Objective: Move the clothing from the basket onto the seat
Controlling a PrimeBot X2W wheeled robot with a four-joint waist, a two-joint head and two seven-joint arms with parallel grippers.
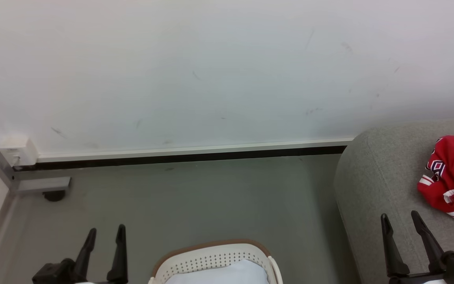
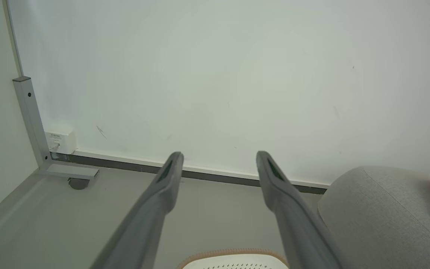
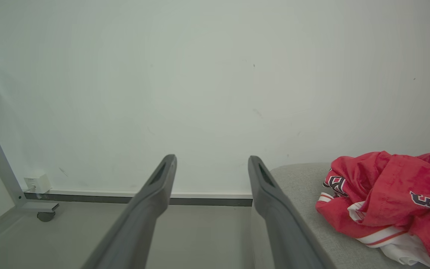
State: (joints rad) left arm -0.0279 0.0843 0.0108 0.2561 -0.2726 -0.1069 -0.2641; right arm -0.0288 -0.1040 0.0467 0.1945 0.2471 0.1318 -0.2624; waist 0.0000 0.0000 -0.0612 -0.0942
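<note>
Though apart from the basket (image 1: 211, 260), clothing (image 1: 453, 173) on seat (image 1: 380, 177), wall (image 1: 211, 71) behind.

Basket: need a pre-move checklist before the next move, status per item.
1. left claw open, nothing in it: ok.
2. right claw open, nothing in it: ok.
3. clothing lying on the seat: ok, a red heap rests there.
4. right claw apart from the clothing: ok, a gap shows in the right wrist view.
5. basket emptied: cannot tell; just its far end is in frame, with pale liner and no red fabric there.
</note>
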